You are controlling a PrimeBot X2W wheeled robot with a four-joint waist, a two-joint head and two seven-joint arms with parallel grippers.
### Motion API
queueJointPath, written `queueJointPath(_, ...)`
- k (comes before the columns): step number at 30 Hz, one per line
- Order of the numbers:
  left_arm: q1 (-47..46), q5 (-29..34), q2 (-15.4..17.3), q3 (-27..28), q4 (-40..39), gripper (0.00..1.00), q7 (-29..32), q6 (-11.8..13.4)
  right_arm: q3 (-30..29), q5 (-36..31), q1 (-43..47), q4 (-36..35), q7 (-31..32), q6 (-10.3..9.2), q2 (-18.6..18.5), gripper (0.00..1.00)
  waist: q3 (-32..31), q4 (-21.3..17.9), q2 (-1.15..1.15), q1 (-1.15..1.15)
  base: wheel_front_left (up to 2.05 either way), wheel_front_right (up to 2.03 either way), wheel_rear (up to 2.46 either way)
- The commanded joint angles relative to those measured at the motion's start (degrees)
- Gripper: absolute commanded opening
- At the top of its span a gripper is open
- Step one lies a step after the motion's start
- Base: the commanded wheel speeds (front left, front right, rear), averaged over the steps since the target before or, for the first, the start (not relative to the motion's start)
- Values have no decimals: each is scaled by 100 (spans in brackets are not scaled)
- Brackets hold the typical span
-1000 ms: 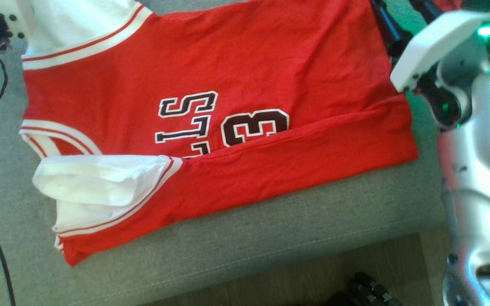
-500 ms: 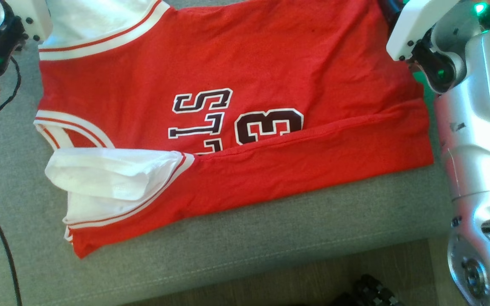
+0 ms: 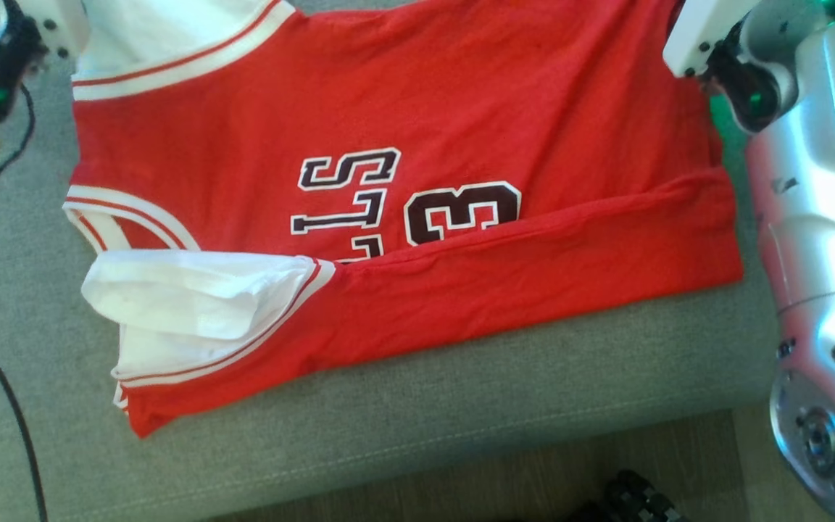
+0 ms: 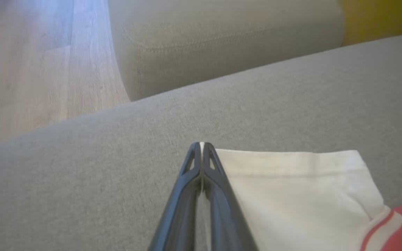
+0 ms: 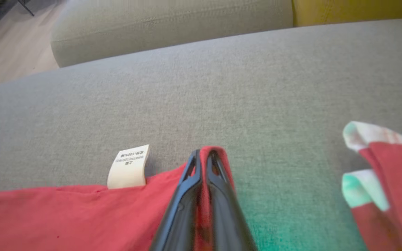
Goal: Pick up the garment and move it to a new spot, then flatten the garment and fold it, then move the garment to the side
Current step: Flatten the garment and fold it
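Where the garment [image 3: 417, 109] lies on the grey cushion [image 3: 461, 413], its red body is seen spread nearly flat. The near long edge is folded up over the lower part of the black lettering and the numeral. A white sleeve [image 3: 185, 304] is noted bunched at the near left corner, lying on top at the left end of that fold. Wooden floor [image 3: 497, 486] is seen beyond the cushion's front edge.

In the left wrist view, the left gripper [image 4: 201, 144] is found pressed together on the hem of the far white sleeve, with a sliver of white cloth pinched between its tips. In the right wrist view, the right gripper [image 5: 203, 151] is found clamped on the far red corner of the garment, red cloth being visible between the fingers and around the tips. A white care label [image 5: 128, 167] is recorded standing at the garment's edge, just beside that gripper. A further fold of red and white cloth [image 5: 389, 164] is observed well apart on the cushion; whether it belongs to the same garment cannot be told.
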Motion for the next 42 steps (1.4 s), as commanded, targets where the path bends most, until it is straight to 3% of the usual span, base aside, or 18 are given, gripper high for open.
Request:
queueJointPath(1,-378,0,341,172,-167,0,-137,7,-6,-43,-265,-160,-98,-2,48,0,6,6,0,0,0,0,0)
queueJointPath(10,-654,15,338,357,-145,0,-1330,23,-384,125,-632,-51,-558,-2,0,0,-1,148,0,0,0,0,0)
queueJointPath(15,-512,-160,292,322,-313,0,-1717,12,-327,453,-579,-145,-439,-2,-101,0,-79,271,0,0,0,0,0)
queueJointPath(23,796,-601,822,296,-1827,0,-2411,8,312,1228,429,-1177,72,-2,-730,0,-335,468,0,0,0,0,0)
queueJointPath(27,1877,-854,1047,549,-2891,0,-2531,270,305,1501,1239,-1980,330,-2,-1093,0,-484,627,0,0,0,0,0)
queueJointPath(31,2488,-995,1147,709,-3518,0,-2559,507,201,1575,1735,-2451,478,-2,-1212,0,-557,705,0,0,0,0,0)
queueJointPath(38,3806,-1308,1310,944,-4813,0,-2576,1035,-164,1543,2792,-3447,874,-2,-1228,0,-659,845,0,0,0,0,0)
queueJointPath(42,4363,-1458,1266,912,-5111,0,-2579,1179,-367,1527,3378,-3945,1145,-2,-1144,0,-676,930,0,0,0,0,0)
